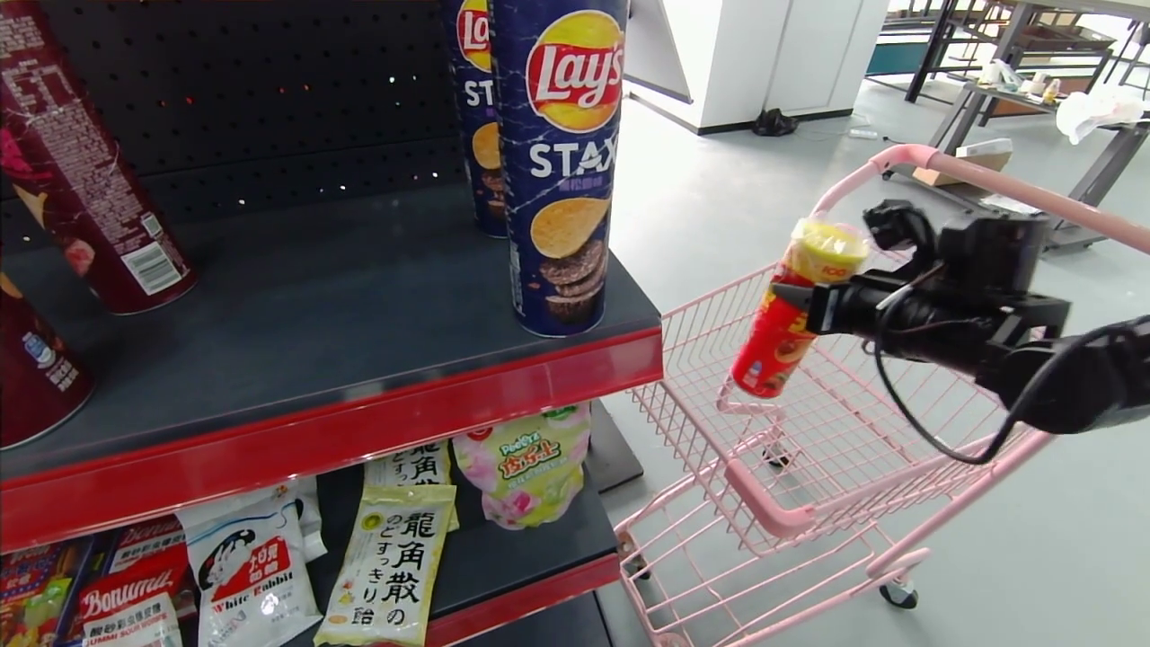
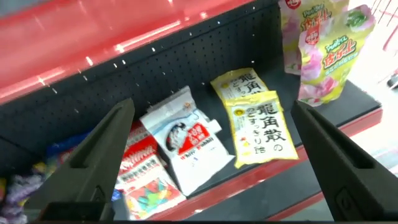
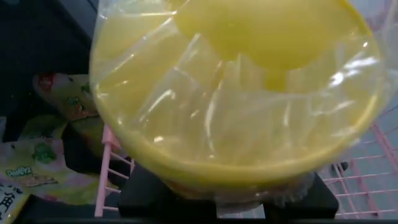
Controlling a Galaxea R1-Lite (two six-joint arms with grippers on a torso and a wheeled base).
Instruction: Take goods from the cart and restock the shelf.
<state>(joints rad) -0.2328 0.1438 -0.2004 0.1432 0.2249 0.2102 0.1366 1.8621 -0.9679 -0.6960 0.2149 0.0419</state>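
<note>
My right gripper is shut on a red chip can with a yellow lid, holding it tilted above the pink cart, to the right of the shelf. The can's yellow lid sits close to the right wrist camera. The upper shelf board holds two tall blue chip cans at its right end and dark red cans at its left. My left gripper is open, in front of the lower shelf's snack bags.
The lower shelf carries candy and snack bags, among them a yellow bag and a white one. A pink-green bag stands at its right end. Open floor lies behind the cart, with tables farther back.
</note>
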